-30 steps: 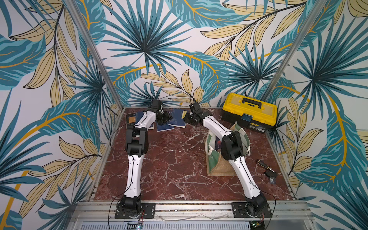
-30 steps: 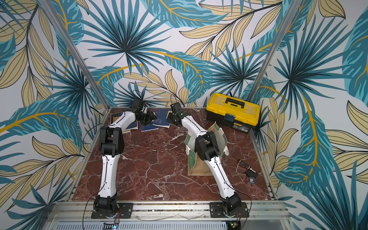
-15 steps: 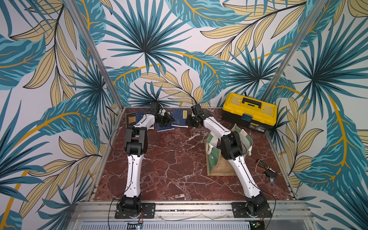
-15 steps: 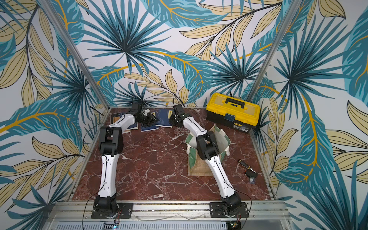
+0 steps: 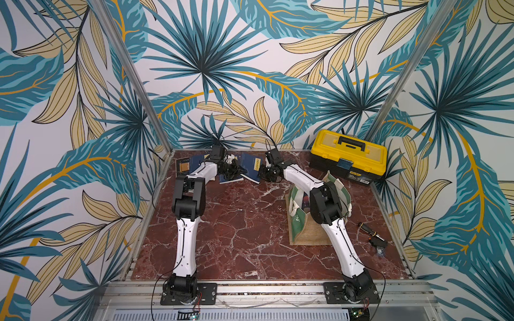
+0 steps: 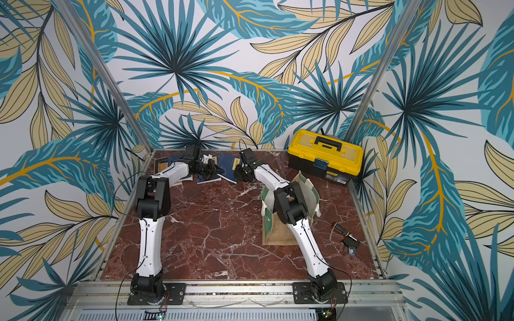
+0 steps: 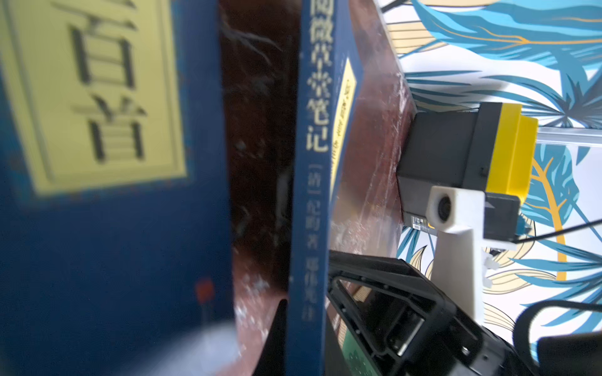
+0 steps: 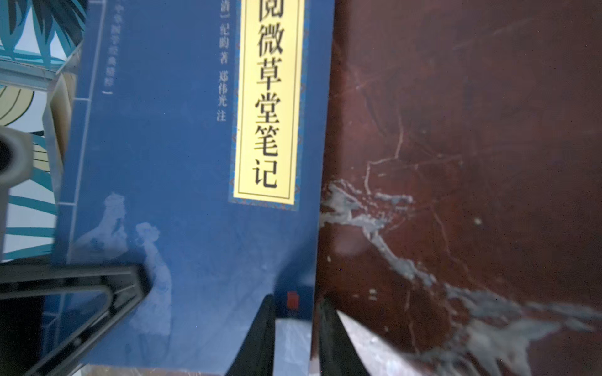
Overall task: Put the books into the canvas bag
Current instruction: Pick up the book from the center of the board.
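Several books lie at the back left of the table. One navy book (image 5: 250,164) (image 6: 228,164) with a yellow label is tilted up between my two grippers. My left gripper (image 7: 304,325) (image 5: 235,170) is shut on its spine (image 7: 309,162). At the lower corner of its cover (image 8: 179,162) is my right gripper (image 8: 294,312) (image 5: 262,174), fingers a narrow gap apart and not pinching it. The canvas bag (image 5: 306,236) (image 6: 278,236) stands open at mid right, partly behind my right arm, with something dark inside.
More navy books (image 5: 230,179) (image 7: 97,97) and a dark-covered one (image 5: 183,166) lie flat by the back wall. A yellow-and-black toolbox (image 5: 347,155) stands at the back right. A small black tool (image 5: 374,239) lies near the right edge.
My left gripper has closed onto the navy book's spine. My right gripper has narrowed and shifted slightly towards the book's corner.
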You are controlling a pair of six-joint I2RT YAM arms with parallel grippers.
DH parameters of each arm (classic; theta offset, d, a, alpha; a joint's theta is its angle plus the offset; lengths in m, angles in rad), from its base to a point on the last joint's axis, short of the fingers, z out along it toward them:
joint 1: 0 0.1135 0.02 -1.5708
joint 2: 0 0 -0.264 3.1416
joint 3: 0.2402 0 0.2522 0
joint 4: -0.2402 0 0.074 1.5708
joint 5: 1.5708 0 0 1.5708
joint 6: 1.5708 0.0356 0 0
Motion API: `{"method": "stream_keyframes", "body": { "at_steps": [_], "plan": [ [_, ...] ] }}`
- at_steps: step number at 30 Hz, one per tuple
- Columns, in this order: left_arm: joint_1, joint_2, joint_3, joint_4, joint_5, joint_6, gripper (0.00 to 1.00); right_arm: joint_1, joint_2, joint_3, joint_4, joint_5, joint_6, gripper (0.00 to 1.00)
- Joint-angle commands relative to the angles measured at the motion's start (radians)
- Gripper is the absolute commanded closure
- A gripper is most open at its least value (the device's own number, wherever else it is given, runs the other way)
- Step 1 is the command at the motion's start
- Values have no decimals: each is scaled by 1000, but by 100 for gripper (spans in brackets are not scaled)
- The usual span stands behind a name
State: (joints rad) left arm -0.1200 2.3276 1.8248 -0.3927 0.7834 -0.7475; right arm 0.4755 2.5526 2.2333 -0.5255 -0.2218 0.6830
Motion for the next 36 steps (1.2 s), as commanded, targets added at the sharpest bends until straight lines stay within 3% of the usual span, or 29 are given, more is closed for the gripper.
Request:
{"method": "stream_keyframes", "body": {
  "at_steps": [1,10,16,19,24,29,36],
  "plan": [
    [-10,-171,-66,19,-29,43,100,29,-111,-22,-93,40,-68,66],
    [-9,-523,-207,-135,-152,183,100,146,-382,-32,-229,263,-234,51],
    [8,-805,-325,-193,-204,270,100,248,-579,-108,-299,397,-322,48],
    [10,-942,-384,-184,-170,293,100,266,-712,-247,-229,380,-291,47],
    [9,-1131,-502,-92,34,270,100,279,-937,-480,-113,351,-224,45],
    [8,-1261,-601,-73,92,236,100,280,-1111,-633,0,270,-169,43],
    [8,-1391,-749,36,150,120,100,279,-1197,-757,166,108,-97,37]
  ]
}}
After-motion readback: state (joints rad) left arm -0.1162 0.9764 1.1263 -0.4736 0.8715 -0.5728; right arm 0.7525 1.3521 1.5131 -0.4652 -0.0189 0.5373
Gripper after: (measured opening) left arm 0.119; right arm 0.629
